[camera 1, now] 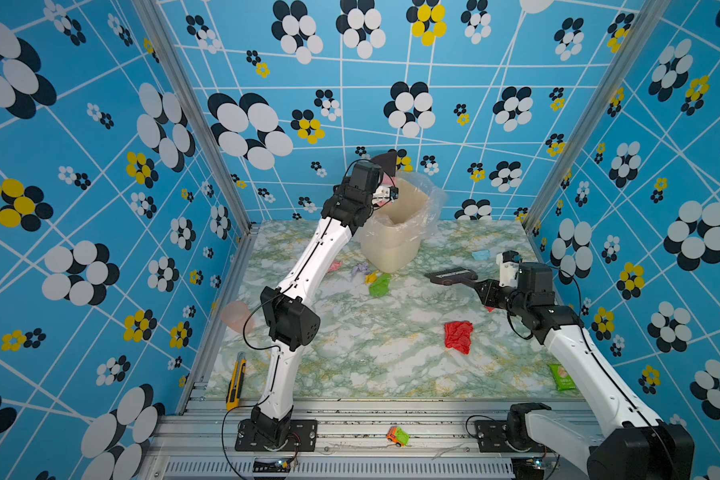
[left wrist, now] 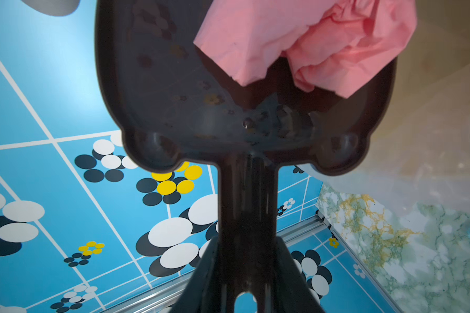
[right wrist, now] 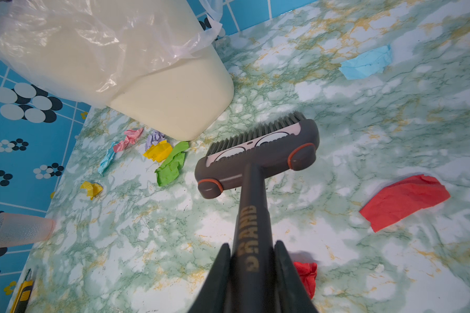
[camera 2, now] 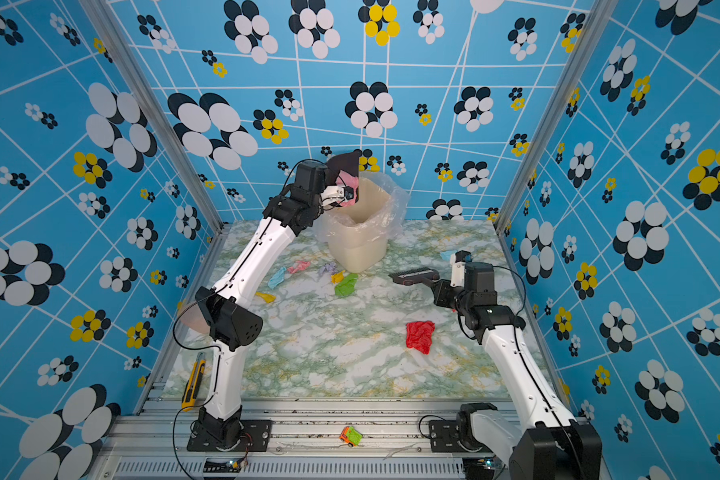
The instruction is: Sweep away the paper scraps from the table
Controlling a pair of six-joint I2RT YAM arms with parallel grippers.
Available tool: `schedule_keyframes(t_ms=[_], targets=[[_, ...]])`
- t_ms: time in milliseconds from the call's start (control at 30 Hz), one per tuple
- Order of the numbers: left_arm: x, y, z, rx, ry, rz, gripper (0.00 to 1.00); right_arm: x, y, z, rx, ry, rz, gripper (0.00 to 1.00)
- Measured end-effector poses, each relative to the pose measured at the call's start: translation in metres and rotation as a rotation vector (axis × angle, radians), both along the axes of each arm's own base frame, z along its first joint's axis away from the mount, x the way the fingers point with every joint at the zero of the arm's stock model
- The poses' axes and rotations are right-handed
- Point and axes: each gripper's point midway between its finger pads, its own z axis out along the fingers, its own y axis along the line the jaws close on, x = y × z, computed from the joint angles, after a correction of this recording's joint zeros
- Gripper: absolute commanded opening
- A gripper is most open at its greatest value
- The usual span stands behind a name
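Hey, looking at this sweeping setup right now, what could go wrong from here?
1. The pink crumpled paper lies at the edge of the dark plastic dustpan that the left gripper tilts beside the lined cream bin; it could drop outside the rim.
2. The loose clear bag liner may catch the dustpan.
3. The grey hand brush in the right gripper could scatter the green scrap against the bin.

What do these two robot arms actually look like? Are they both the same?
Yes, they match. Each arm, the left arm and the right arm, has smooth white shell segments joined by chunky black joint blocks, with a thin black cable looping along the outside. Each stands on a black base plate bolted to the aluminium rail. The left claw and the right claw have black tapered fingers.
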Motion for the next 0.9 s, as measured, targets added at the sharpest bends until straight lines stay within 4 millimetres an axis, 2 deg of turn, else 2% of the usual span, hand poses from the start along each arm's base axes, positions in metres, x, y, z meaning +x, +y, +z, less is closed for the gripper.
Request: schedule_keyframes(t_ms=[133, 533, 767, 900], targets=[[0.001, 0.001, 0.002, 0.032, -0.007, -0.002, 0.0, -0.001, 0.0, 0.002, 0.004, -0.005, -0.001, 0.0], [-0.006, 0.002, 0.03, -0.019, -0.072, -0.011, 0.0, -0.004, 0.002, 0.004, 0.012, -0.026, 0.009, 0.0], [-0.019, 0.002, 0.03, -0.238, -0.027, -0.021, 0.0, -0.011, 0.014, 0.012, 0.057, -0.08, 0.069, 0.0], [-0.036, 0.019, 0.048, -0.441, -0.012, 0.005, 0.0, -0.014, 0.024, 0.028, 0.094, -0.151, 0.124, 0.0]])
